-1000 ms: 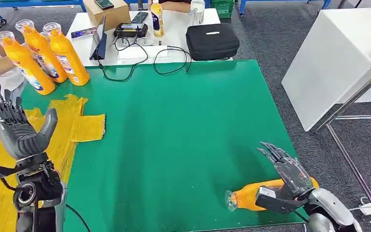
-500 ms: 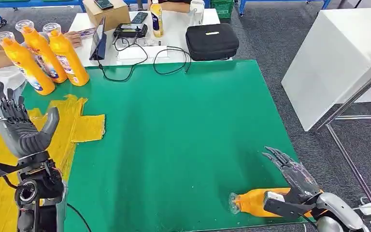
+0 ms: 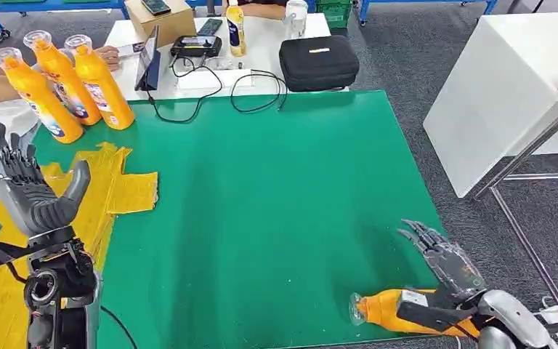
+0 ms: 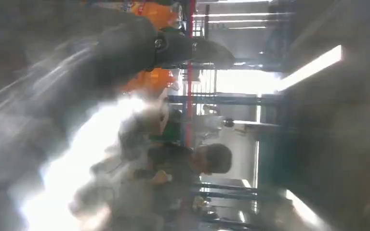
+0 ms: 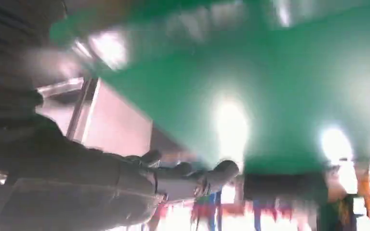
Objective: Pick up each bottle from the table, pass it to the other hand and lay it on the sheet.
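No wording I can read anywhere

The three upright orange bottles (image 3: 65, 83) at the far left of my green table (image 3: 261, 203) carry blue-and-white labels, but the print is too small to make out. The same goes for the label on the small bottle (image 3: 236, 27) on the white table (image 3: 261, 43) and the pale tag on the black case (image 3: 319, 62).

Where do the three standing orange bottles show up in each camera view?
Head view: the three standing bottles are in the far left corner of the green mat.
Left wrist view: blurred orange shapes just beyond the left robot hand.
Right wrist view: an orange smear past the mat's far edge, too blurred to confirm.
Shared landmark: the green mat, seen in the head and right wrist views.
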Action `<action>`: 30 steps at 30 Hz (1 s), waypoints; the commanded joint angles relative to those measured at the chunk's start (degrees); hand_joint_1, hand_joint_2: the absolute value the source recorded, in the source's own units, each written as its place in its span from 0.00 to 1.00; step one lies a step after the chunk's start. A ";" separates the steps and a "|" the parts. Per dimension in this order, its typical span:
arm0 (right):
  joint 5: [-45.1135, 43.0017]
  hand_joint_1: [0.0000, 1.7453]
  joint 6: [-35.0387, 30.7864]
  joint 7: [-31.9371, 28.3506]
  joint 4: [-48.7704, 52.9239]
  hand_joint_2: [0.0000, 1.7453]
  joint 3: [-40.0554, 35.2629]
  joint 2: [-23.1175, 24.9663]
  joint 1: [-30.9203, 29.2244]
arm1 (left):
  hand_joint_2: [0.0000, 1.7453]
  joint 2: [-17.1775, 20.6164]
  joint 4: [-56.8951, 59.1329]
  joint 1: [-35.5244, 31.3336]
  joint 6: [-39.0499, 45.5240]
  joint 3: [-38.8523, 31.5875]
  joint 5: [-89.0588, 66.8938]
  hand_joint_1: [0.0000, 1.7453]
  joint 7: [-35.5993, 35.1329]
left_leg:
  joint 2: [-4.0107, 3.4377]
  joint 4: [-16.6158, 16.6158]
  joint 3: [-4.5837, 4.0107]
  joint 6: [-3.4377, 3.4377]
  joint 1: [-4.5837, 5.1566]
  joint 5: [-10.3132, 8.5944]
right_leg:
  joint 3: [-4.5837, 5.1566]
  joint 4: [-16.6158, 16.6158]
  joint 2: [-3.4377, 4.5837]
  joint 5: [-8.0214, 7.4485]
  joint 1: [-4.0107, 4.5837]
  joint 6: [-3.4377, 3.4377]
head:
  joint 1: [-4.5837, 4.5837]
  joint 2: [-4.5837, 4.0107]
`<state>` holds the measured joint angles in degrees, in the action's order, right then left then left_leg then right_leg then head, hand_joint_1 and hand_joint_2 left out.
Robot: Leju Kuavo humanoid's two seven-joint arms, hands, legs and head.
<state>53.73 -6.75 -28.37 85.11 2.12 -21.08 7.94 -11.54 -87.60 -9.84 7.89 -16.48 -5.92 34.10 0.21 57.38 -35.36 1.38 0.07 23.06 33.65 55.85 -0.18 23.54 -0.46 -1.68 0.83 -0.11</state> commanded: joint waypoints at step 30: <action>-21.01 0.00 22.40 -11.30 14.19 1.00 -15.65 9.77 -1.32 | 1.00 0.69 10.02 -3.30 3.84 -0.75 0.49 0.00 1.50 | 0.03 0.00 0.11 -0.07 -0.15 0.05 | -0.13 -0.01 0.07 0.07 0.09 0.03 | -0.02 0.00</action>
<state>32.57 10.82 -38.62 97.53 -8.94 -5.68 4.46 -11.41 -81.72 -10.31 12.13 -14.45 -5.60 35.65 0.21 57.37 -35.39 1.35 -0.04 23.04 33.69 55.87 -0.08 23.55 -0.41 -1.66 0.81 -0.11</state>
